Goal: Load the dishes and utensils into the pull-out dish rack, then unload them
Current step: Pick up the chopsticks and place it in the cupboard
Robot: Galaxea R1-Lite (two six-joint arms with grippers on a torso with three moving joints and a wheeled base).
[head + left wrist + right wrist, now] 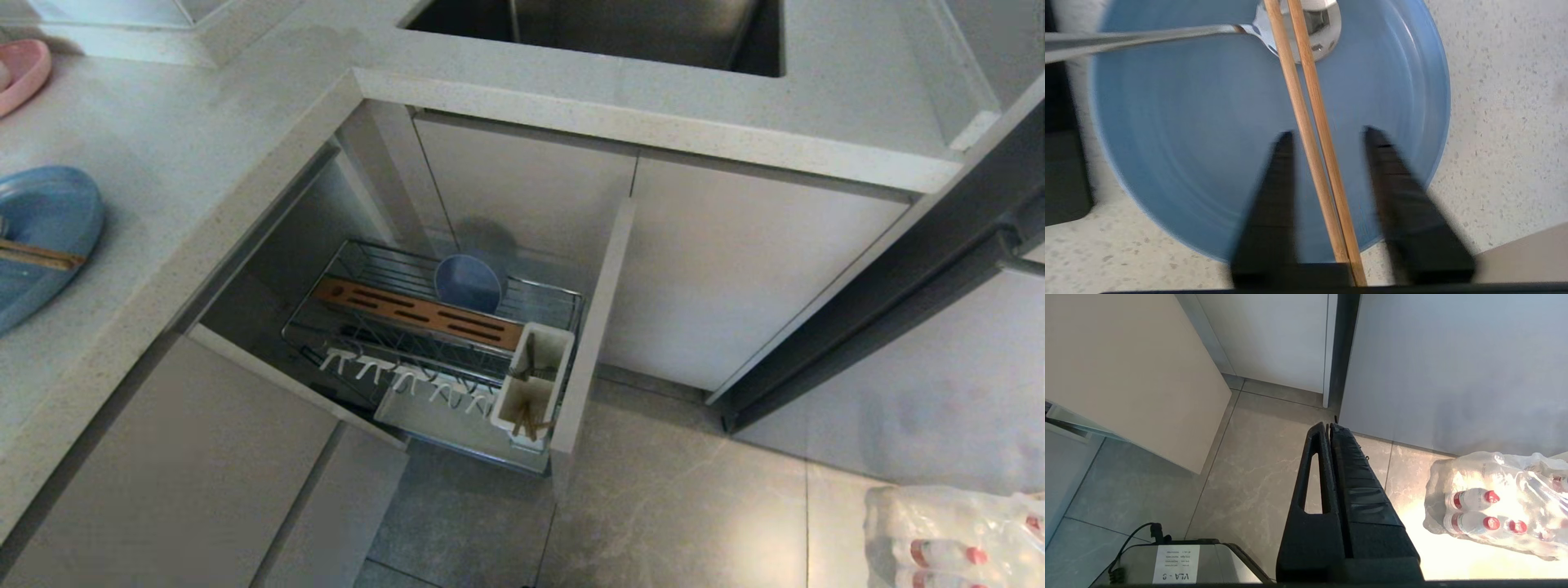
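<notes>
On the speckled grey countertop (1506, 122) sits the wide, shallow, matte light-blue plate (1188, 134), round and faintly ringed; across it lie two thin light-brown wooden chopsticks (1310, 134), side by side, their upper part crossing the bowl of a shiny silver spoon (1314, 32) whose long handle runs off over the plate's rim; the left gripper (1327, 134) hovers above the plate with its black fingers (1274, 196) parted, one on each side of the chopsticks and clear of them, gripping nothing; below the counter, the pull-out dish rack (441, 327) stands drawn out, chrome wire with a slotted brown wooden strip (416, 310), white hooks (408, 377) and a white utensil cup (531, 384) holding more wooden sticks; the small light-blue bowl (467, 283) stands on edge in the wire behind the strip; a pink dish (20, 73) lies farther along the counter, well apart from the plate; the right gripper (1329, 428) hangs over the tiled floor (1249, 465) with fingers pressed together and empty, near a wrapped pack of bottles (1494, 506); open floor lies before the rack's beige front panel (592, 327).
</notes>
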